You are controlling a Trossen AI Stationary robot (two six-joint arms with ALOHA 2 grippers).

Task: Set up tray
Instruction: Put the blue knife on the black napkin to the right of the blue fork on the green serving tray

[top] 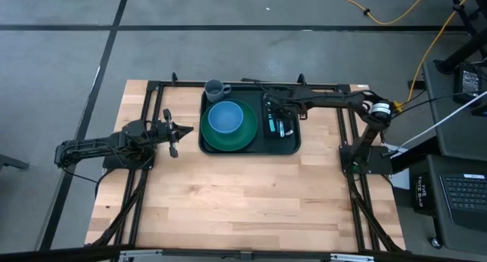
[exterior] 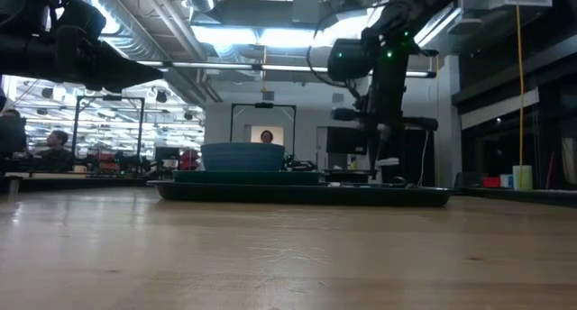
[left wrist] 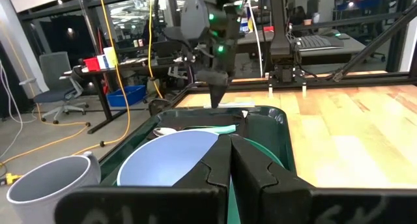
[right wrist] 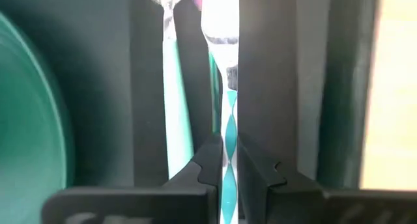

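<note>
The desk (top: 228, 201) is filling the middle of the high view, with the tray (top: 293, 144) sitting at its upper centre. On the tray's left half a green plate (top: 236, 140) is carrying a blue bowl (top: 225, 117); a grey mug (top: 214, 88) is standing in the tray's upper left corner. The right gripper (right wrist: 225, 160) is working over the tray's right strip, its fingers pinching a patterned fork (right wrist: 227, 129) beside a teal-handled spoon (right wrist: 174, 87). The left gripper (top: 173, 132), fingers closed on nothing, is waiting at centre left. Setup looks nearly finished; the fork's release is remaining.

Open-plan lab: exposed ceiling ducts (exterior: 135, 40), monitor-laden desks (left wrist: 137, 58), office chair (left wrist: 58, 81).
</note>
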